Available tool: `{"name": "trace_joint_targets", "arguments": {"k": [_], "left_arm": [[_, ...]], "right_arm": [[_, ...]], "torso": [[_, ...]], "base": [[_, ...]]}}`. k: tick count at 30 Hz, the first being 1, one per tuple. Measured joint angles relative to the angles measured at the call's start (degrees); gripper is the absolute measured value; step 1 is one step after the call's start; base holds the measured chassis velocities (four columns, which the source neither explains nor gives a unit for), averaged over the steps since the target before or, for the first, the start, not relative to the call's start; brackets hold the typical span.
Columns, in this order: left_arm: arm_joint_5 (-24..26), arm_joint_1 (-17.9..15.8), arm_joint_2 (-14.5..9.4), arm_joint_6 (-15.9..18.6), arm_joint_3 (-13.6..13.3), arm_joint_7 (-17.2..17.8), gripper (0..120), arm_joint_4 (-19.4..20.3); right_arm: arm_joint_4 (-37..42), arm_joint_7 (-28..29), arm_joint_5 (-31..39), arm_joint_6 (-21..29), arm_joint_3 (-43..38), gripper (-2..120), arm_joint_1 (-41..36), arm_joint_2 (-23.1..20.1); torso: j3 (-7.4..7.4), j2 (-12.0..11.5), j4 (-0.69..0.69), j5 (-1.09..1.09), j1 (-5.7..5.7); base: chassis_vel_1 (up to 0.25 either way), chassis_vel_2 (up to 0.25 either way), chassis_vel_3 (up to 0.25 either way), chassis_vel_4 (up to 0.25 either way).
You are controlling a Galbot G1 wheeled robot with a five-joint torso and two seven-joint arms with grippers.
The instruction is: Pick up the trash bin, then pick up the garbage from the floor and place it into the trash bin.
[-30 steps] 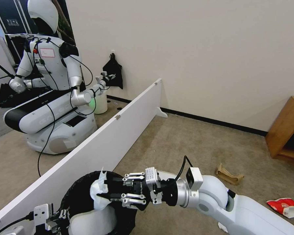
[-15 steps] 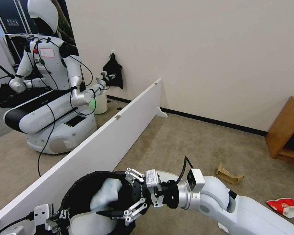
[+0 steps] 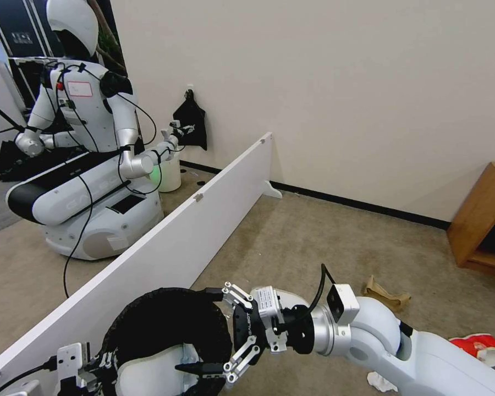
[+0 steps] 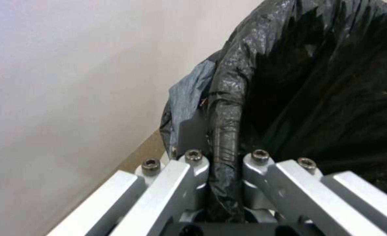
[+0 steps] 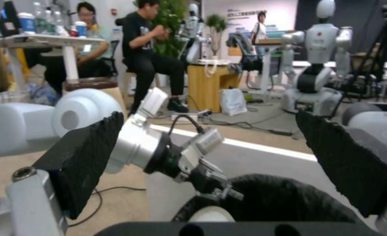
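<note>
The trash bin (image 3: 165, 324), white with a black bag over its rim, is held up at the lower left of the head view. My left gripper (image 3: 102, 366) is shut on its bagged rim (image 4: 224, 131). Beside the bin's rim my right gripper (image 3: 206, 330) is open, and nothing lies between its black pads (image 5: 88, 160). The right wrist view looks across the bin (image 5: 272, 200) at my left gripper (image 5: 213, 185) on the rim. Garbage lies on the carpet to the right: folded brown cardboard (image 3: 388, 297), a red-and-white crushed cup (image 3: 481, 347) and a white tissue (image 3: 382, 380).
A long white partition board (image 3: 203, 220) runs along the left. Behind it stand another robot (image 3: 88, 137) and a white bucket with a green glow (image 3: 168, 173). A wooden shelf (image 3: 481, 220) stands against the wall at the right.
My right gripper held a white tissue over the bin, opened and dropped it in. It has since drawn back a little to the right, open. The left gripper kept its hold.
</note>
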State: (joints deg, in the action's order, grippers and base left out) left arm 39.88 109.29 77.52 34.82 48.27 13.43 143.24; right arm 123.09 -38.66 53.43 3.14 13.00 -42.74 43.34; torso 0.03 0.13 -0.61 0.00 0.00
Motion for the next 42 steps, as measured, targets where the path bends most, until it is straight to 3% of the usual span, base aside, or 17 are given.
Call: {"name": "trace_joint_targets", "arguments": {"k": [4,7,8,10,14,16,23,26,27,29,30,33,42], "left_arm": [[-0.22,0.06,0.0,0.0,0.07,-0.03,4,0.0],[-0.6,-0.17,0.06,-0.14,0.13,-0.16,4,0.0],[-0.6,-0.17,0.06,-0.14,0.13,-0.16,4,0.0],[-0.82,-0.37,0.06,-0.2,0.01,-0.29,4,0.0],[-1.19,-0.6,0.0,-0.25,-0.33,-0.44,4,0.0],[-1.5,-0.77,-0.06,-0.25,-0.62,-0.86,4,-0.17],[-2.19,-0.94,-0.49,-0.44,-0.87,-1.38,4,-1.14],[-2.19,-0.97,-1.18,-0.73,-1.28,-1.73,4,-1.66],[-2.19,-0.97,-1.18,-0.73,-1.28,-1.73,4,-1.66],[-2.22,-1.08,-1.45,-0.92,-1.52,-2.01,4,-2.4],[-2.22,-1.08,-1.45,-0.92,-1.52,-2.01,4,-2.4],[-2.12,-1.17,-2.33,-1.87,-1.54,-2.33,4,-3.63],[-1.48,-1.85,-4.08,-3.24,-1.85,-2.72,4,-5.87]], "right_arm": [[0.1,2.41,-0.03,-0.33,-4.48,100,-4.42,-0.56],[0.14,10.44,-2.62,-0.32,-15.98,100,-13.54,-0.25],[0.14,10.44,-2.62,-0.32,-15.98,100,-13.54,-0.25],[-0.49,17.7,-6.99,-0.56,-24.88,100,-21.09,0.6],[-0.84,22.77,-10.42,-1.29,-32.39,100,-28.61,1.86],[-0.69,25.3,-14.5,-1.04,-39.9,100,-36.57,3.35],[-0.78,28.47,-23.71,-0.82,-50.47,100,-48.57,9.74],[-1.13,28.97,-29.44,-1.84,-55.35,100,-54.14,15.91],[-1.13,28.97,-29.44,-1.84,-55.35,100,-54.14,15.91],[-1.31,29.4,-33.68,-2.68,-57.47,100,-56.49,21.31],[-1.31,29.4,-33.68,-2.68,-57.47,100,-56.49,21.31],[-2.91,29.39,-37.29,-4.62,-59.52,100,-58.73,26.93],[-6.13,29.15,-40.38,-8.14,-62.81,100,-62.86,31.85]], "torso": [[0.0,0.0,0.01,0.0,0.0],[0.0,0.0,-0.01,0.0,0.0],[0.0,0.0,-0.01,0.0,0.0],[0.0,0.0,-0.01,0.01,0.0],[0.0,0.0,0.0,0.02,0.0],[0.0,0.0,-0.03,0.01,0.0],[-0.01,0.01,0.0,-0.01,0.0],[0.0,0.01,0.0,-0.02,0.0],[0.0,0.01,0.0,-0.02,0.0],[-0.01,0.01,0.0,0.0,0.0],[-0.01,0.01,0.0,0.0,0.0],[-0.01,0.0,0.0,0.01,0.0],[0.0,0.0,-0.02,0.0,0.0]], "base": [[0.0,0.0,0.0,0.0],[0.0,0.0,0.0,0.0],[0.0,0.0,0.0,0.0],[0.0,0.0,0.0,0.0],[0.0,0.0,0.0,0.0],[0.0,0.0,0.0,0.0],[0.0,0.0,0.0,0.0],[0.0,0.0,0.0,0.0],[0.0,0.0,0.0,0.0],[0.0,0.0,0.0,0.0],[0.0,0.0,0.0,0.0],[0.0,0.0,0.0,0.0],[0.0,0.0,0.0,0.0]]}}
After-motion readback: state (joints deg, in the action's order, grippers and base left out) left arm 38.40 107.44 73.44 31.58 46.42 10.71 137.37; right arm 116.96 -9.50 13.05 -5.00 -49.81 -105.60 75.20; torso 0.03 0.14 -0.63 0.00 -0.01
